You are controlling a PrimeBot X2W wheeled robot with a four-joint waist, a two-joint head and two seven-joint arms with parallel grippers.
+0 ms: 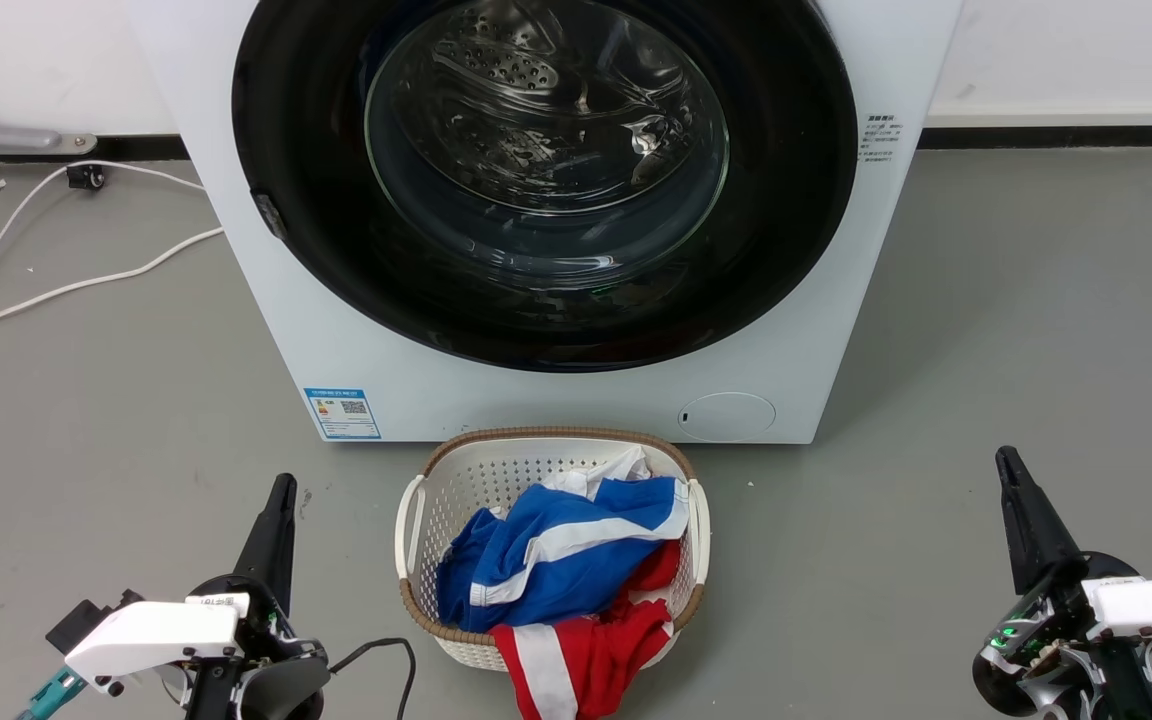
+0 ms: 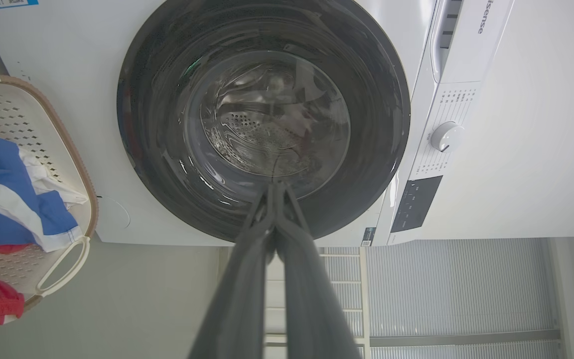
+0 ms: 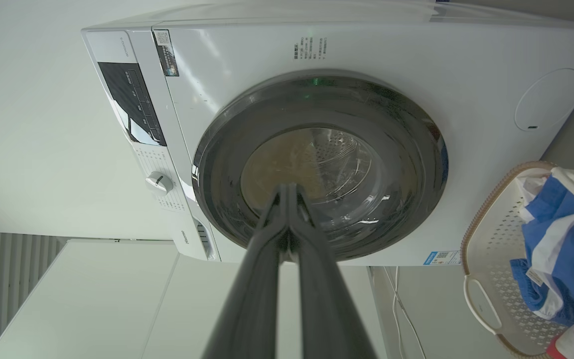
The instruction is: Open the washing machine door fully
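The washing machine door sat shut. Pinched together and empty, the left gripper and right gripper risked slipping off its gloss.

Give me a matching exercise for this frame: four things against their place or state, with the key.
1. glossy black round washing machine door
2. cream perforated plastic laundry basket
3. small round white flap
4. left gripper

A. fingers shut, holding nothing
B. on the grey floor, holding blue and red clothes
C. closed, not swung out
D. low on the machine's white front, robot's right

Pairs: 1-C, 2-B, 3-D, 4-A
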